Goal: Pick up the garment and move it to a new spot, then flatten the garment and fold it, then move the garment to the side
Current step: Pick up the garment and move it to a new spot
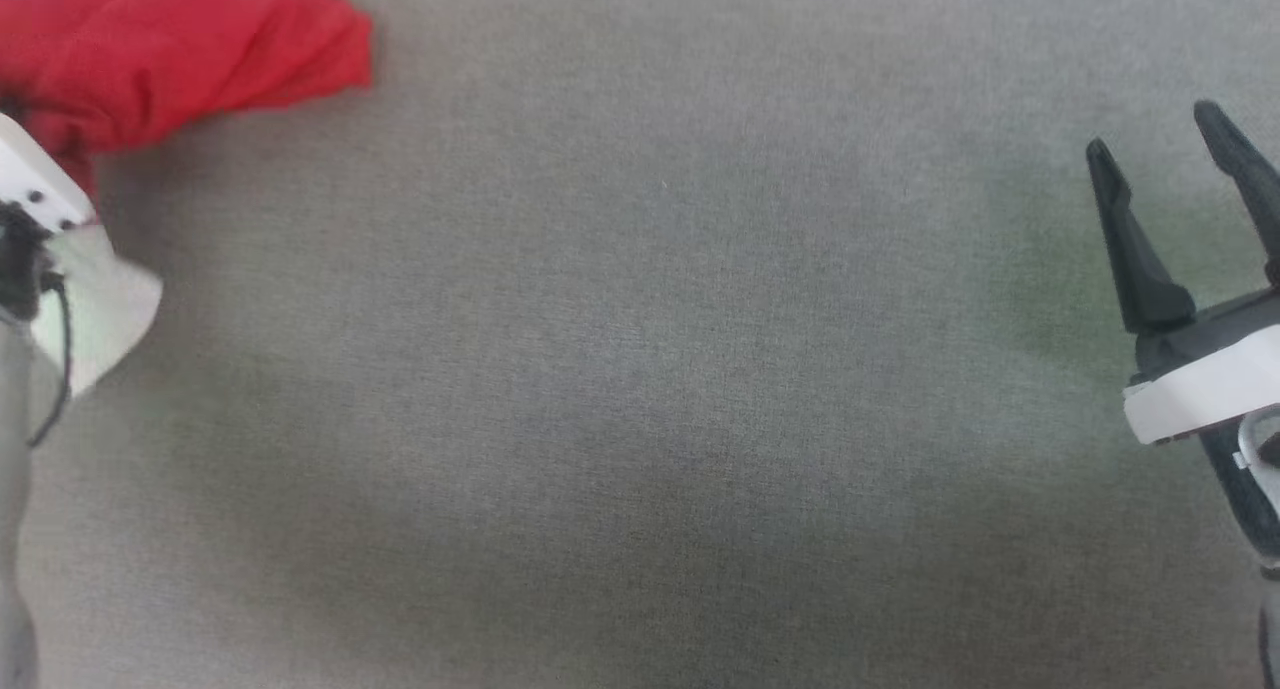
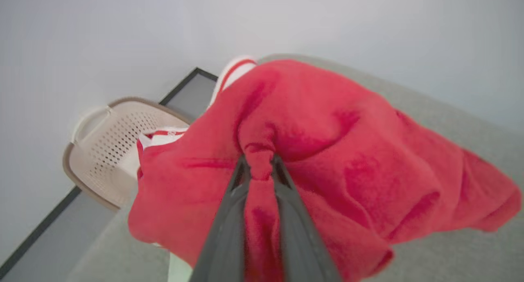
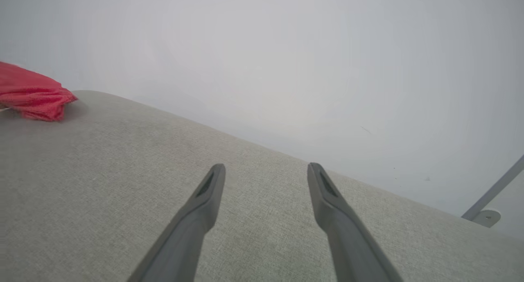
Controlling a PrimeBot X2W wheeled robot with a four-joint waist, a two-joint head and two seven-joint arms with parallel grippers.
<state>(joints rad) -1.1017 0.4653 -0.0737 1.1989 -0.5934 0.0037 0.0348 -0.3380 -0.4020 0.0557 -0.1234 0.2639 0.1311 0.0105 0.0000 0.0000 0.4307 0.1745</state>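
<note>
Left end effector (image 2: pixel 258 164) is clenched on a pinch of the red jersey (image 2: pixel 348 151). Its two dark fingers (image 2: pixel 229 216) stand almost together, with a ridge of red cloth squeezed between them near the tips and running down the narrow gap. The cloth is bunched and creased around the grip, and a white sleeve end (image 2: pixel 235 71) with red stripes pokes out on the far side of the heap. The pinched part is lifted off the counter. From the head view the jersey (image 1: pixel 170 49) is a crumpled mound at the far left corner of the grey cloth-covered counter (image 1: pixel 640 369), with the pale left wrist (image 1: pixel 60 259) just beside it and overlapping its near edge. Right end effector (image 1: pixel 1155 134) is at the right edge, well apart from the jersey, with its fingers spread wide and nothing between them. In its own wrist view (image 3: pixel 266 169) it has bare weave beneath, not clearly touching. A beige perforated basket (image 2: pixel 110 147) sits past the counter's edge.
</note>
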